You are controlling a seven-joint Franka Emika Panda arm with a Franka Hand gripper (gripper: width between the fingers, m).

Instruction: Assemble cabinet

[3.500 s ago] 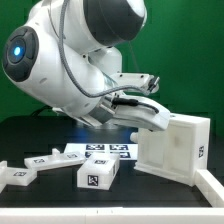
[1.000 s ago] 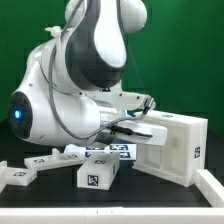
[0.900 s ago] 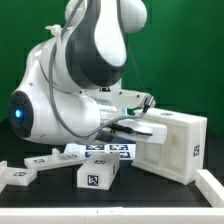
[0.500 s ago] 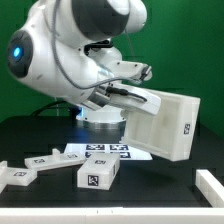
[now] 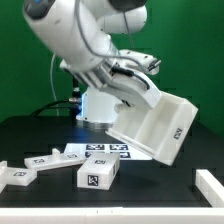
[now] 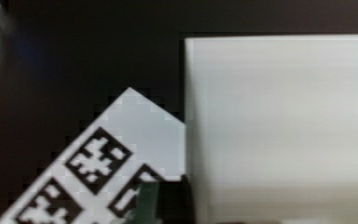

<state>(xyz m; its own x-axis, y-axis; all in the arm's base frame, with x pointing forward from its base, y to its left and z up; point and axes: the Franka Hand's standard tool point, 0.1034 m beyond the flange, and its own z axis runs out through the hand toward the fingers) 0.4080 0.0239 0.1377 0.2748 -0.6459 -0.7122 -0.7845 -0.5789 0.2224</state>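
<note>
The cabinet (image 5: 156,125) is a large white box with thick walls and a tag on its side. It hangs tilted in the air above the table on the exterior view's right. My gripper (image 5: 142,91) is shut on its upper wall and carries it. In the wrist view a white cabinet panel (image 6: 282,130) fills much of the picture's right half, and a dark finger (image 6: 171,203) lies against its edge. The inside of the box and its divider show in the exterior view.
The marker board (image 5: 104,152) lies on the black table under the cabinet and shows in the wrist view (image 6: 91,170). Small white tagged blocks (image 5: 98,174) (image 5: 43,158) (image 5: 14,176) lie at the front left. Another white part (image 5: 209,184) sits at the front right corner.
The cabinet stood on the table; now it is lifted clear and tipped over at a slant. The arm has risen and swung up with it.
</note>
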